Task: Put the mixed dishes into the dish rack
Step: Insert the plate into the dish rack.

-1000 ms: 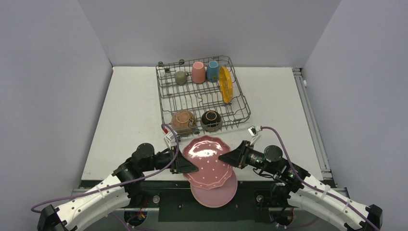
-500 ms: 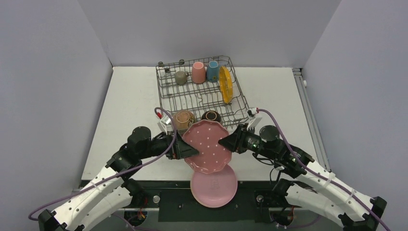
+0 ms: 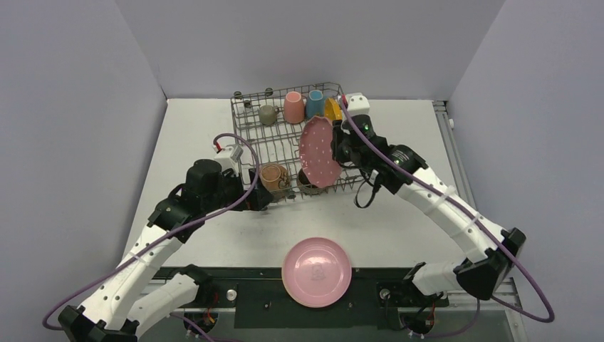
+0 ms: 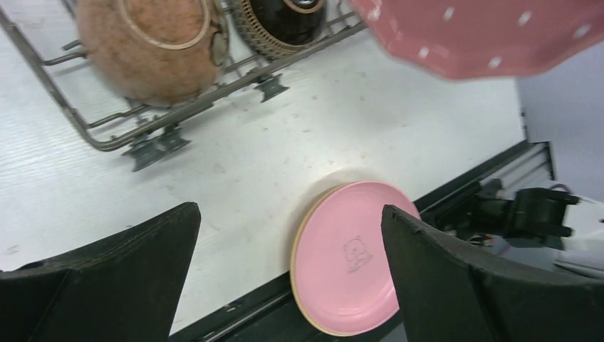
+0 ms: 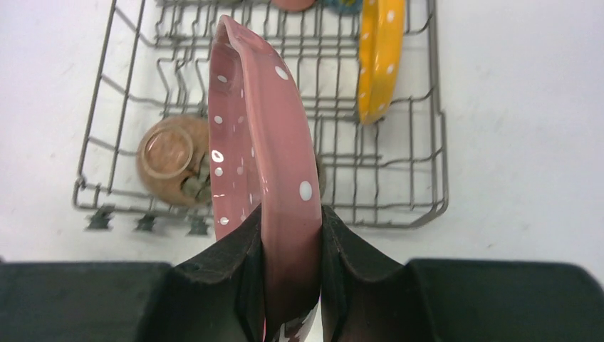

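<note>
Firmly, the right gripper [image 5: 292, 217] pinched with black padded jaws the scalloped rim of the glossy pink white-dotted plate [image 5: 263, 128], holding it on edge over the dish rack [image 3: 236, 135] of grey wire tines, near the upright orange-yellow plate [image 5: 377, 57]. The left gripper [image 4: 285, 235] hung wide open and empty just outside the rack's near rail, by a rough terracotta bowl [image 3: 271, 177] and a textured dark brown bowl [image 4: 285, 18] propped among the tines. A smooth round pink plate [image 3: 316, 271] lay at the near edge of the white table [image 3: 199, 142]. Plain pale grey walls [image 3: 71, 107] enclosed it.
</note>
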You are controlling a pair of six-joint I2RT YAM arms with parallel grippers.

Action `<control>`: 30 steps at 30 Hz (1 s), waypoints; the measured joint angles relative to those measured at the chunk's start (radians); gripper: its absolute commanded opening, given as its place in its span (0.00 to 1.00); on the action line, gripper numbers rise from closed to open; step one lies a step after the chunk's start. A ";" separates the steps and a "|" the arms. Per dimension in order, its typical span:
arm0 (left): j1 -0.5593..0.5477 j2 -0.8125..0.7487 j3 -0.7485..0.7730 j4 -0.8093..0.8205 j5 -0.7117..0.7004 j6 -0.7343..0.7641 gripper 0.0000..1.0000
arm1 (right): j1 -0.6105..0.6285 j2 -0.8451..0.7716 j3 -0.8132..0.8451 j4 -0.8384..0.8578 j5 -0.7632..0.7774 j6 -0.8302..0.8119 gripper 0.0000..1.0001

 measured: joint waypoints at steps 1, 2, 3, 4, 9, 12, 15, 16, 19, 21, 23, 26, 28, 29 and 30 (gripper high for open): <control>0.002 0.006 0.000 -0.017 -0.022 0.020 0.96 | 0.000 0.053 0.059 -0.008 0.032 -0.027 0.00; 0.002 0.010 0.000 -0.026 -0.035 0.033 0.96 | 0.000 0.086 0.095 -0.008 0.057 -0.044 0.00; 0.002 0.016 0.000 -0.033 -0.047 0.047 0.96 | 0.002 0.130 0.140 -0.007 0.084 -0.064 0.00; 0.002 0.021 0.000 -0.038 -0.058 0.064 0.96 | 0.005 0.181 0.196 -0.006 0.122 -0.092 0.00; 0.002 0.029 -0.027 -0.032 -0.074 0.121 0.96 | 0.013 0.391 0.397 0.015 0.237 -0.198 0.00; 0.003 0.028 -0.060 -0.024 -0.069 0.141 0.96 | 0.013 0.505 0.497 0.025 0.280 -0.249 0.00; 0.005 0.028 -0.085 -0.020 -0.063 0.155 0.96 | 0.013 0.605 0.577 0.030 0.305 -0.286 0.00; 0.006 0.027 -0.092 -0.020 -0.063 0.159 0.96 | 0.013 0.635 0.598 0.031 0.311 -0.295 0.00; 0.008 0.021 -0.105 -0.020 -0.064 0.169 0.96 | 0.011 0.706 0.637 0.038 0.325 -0.317 0.00; 0.008 0.009 -0.110 -0.021 -0.065 0.173 0.96 | 0.005 0.746 0.659 0.038 0.332 -0.326 0.00; 0.008 -0.002 -0.111 -0.020 -0.069 0.174 0.96 | 0.003 0.776 0.676 0.039 0.337 -0.333 0.00; 0.008 -0.013 -0.111 -0.019 -0.076 0.178 0.96 | -0.003 0.812 0.695 0.048 0.342 -0.343 0.00; 0.008 -0.014 -0.111 -0.019 -0.084 0.182 0.96 | -0.009 0.826 0.704 0.051 0.347 -0.345 0.00; 0.009 -0.014 -0.111 -0.019 -0.086 0.183 0.96 | -0.013 0.832 0.705 0.054 0.349 -0.345 0.00; 0.009 -0.014 -0.111 -0.019 -0.089 0.184 0.96 | -0.016 0.837 0.708 0.057 0.353 -0.345 0.00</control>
